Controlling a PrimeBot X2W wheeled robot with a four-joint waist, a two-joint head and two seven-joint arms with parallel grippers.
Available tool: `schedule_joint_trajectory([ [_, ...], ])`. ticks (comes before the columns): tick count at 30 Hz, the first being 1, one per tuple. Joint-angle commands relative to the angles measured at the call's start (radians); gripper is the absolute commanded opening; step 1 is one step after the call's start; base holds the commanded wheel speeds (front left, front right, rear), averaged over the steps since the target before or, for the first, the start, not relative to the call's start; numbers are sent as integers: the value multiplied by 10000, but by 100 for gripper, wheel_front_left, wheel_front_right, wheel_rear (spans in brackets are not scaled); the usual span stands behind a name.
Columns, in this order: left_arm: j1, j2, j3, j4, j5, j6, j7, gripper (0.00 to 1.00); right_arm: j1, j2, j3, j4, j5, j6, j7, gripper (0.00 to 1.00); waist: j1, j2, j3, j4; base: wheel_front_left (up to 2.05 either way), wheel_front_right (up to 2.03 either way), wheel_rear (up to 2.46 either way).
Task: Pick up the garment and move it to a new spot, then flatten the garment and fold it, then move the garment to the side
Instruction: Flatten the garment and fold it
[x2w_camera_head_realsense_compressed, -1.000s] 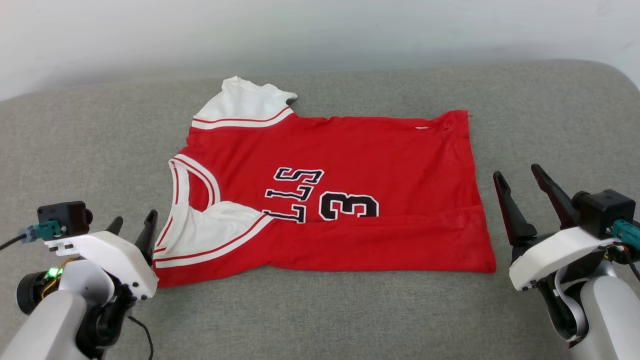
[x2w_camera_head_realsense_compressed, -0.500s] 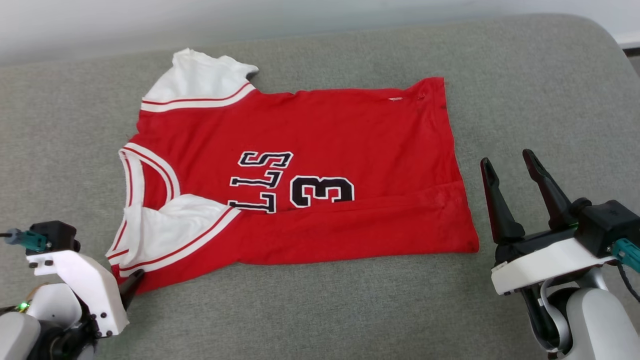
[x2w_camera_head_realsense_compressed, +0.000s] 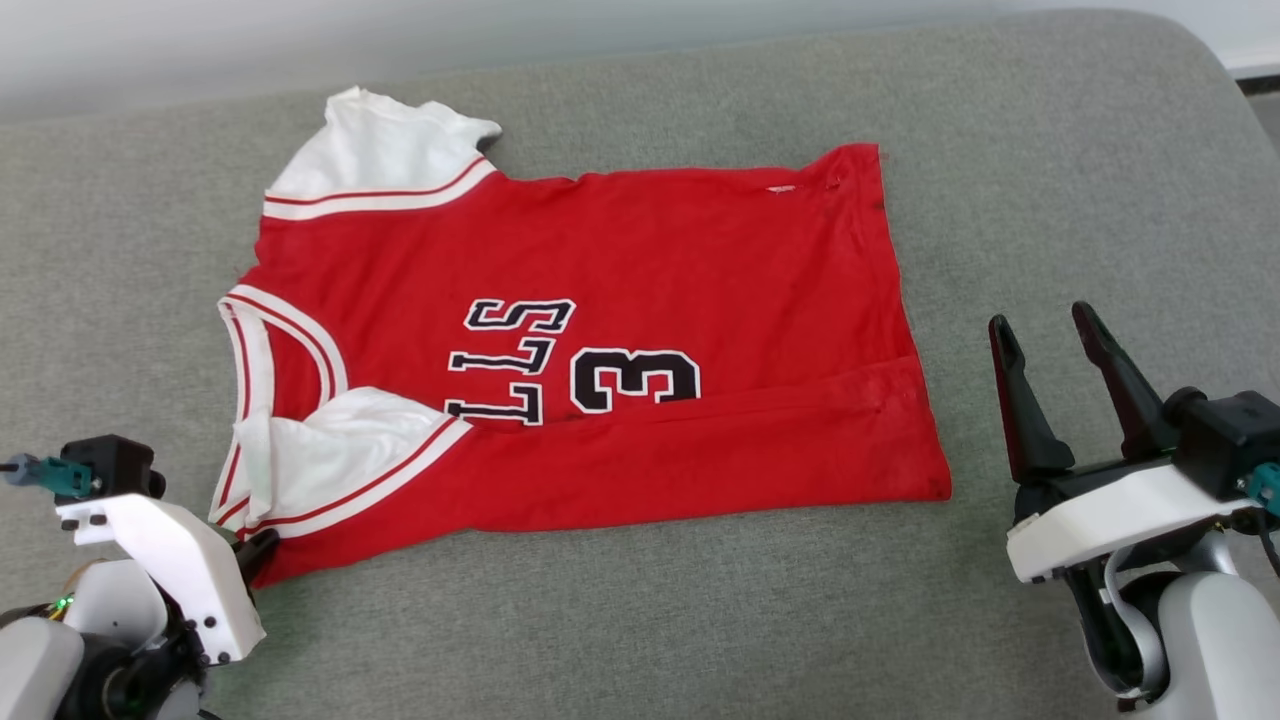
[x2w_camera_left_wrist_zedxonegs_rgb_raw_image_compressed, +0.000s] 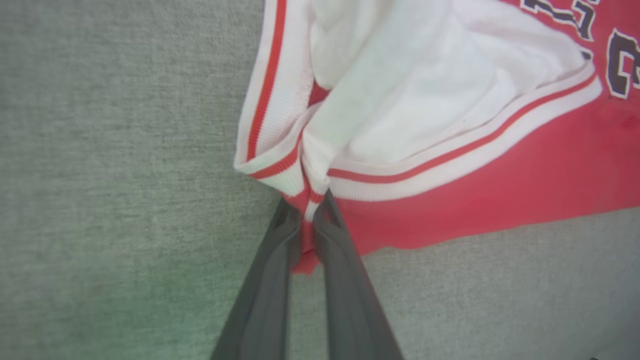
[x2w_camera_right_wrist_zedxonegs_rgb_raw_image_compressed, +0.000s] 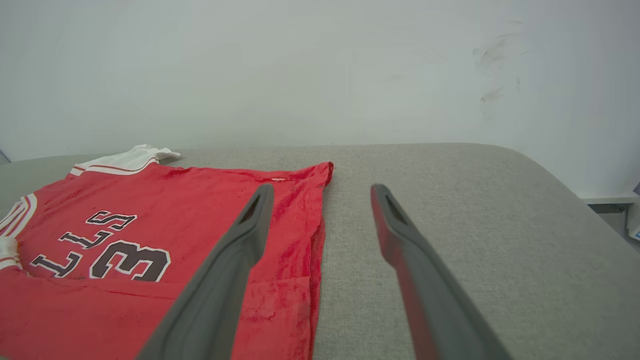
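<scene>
The garment (x2w_camera_head_realsense_compressed: 620, 250), a red jersey with white sleeves, black letters and a 3, lies sideways on the grey cushion, neck to the left and hem to the right. Its near long edge is folded over the body, and the near white sleeve (x2w_camera_head_realsense_compressed: 340, 450) lies on top. My left gripper (x2w_camera_head_realsense_compressed: 262, 545) sits at the near-left corner. In the left wrist view my left gripper (x2w_camera_left_wrist_zedxonegs_rgb_raw_image_compressed: 307, 200) is shut on the striped sleeve trim (x2w_camera_left_wrist_zedxonegs_rgb_raw_image_compressed: 280, 165) there. My right gripper (x2w_camera_head_realsense_compressed: 1042, 320) stands open just right of the hem, with nothing between its fingers (x2w_camera_right_wrist_zedxonegs_rgb_raw_image_compressed: 240, 240).
The grey cushion (x2w_camera_head_realsense_compressed: 640, 620) runs under everything, with bare fabric in front of the jersey and to its right. A pale wall (x2w_camera_right_wrist_zedxonegs_rgb_raw_image_compressed: 300, 70) rises behind it. The cushion's rounded right end (x2w_camera_head_realsense_compressed: 1215, 60) drops off at the far right.
The head camera has shifted, so the whole picture moved. My left gripper went from standing beside the near sleeve to lying low with its fingers shut on the jersey's corner. The right gripper stays open.
</scene>
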Motion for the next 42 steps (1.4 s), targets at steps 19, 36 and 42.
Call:
schedule_joint_trajectory([
  [19,-642,-347,-300,-1972,1276,209,-1366,0,-660,-881,-173,1690,1669,-4,7386,100,1,-1,179,1296,0,0,0],
  [36,-313,-1050,-332,-1507,1395,349,-2345,0,-1058,-879,245,1944,2093,9,8371,0,1,-1,-159,1424,0,0,0],
  [42,144,-1413,-272,-1434,1288,513,-2875,0,-768,-1033,324,1487,2116,-2,8100,0,1,-1,-906,1439,0,0,0],
])
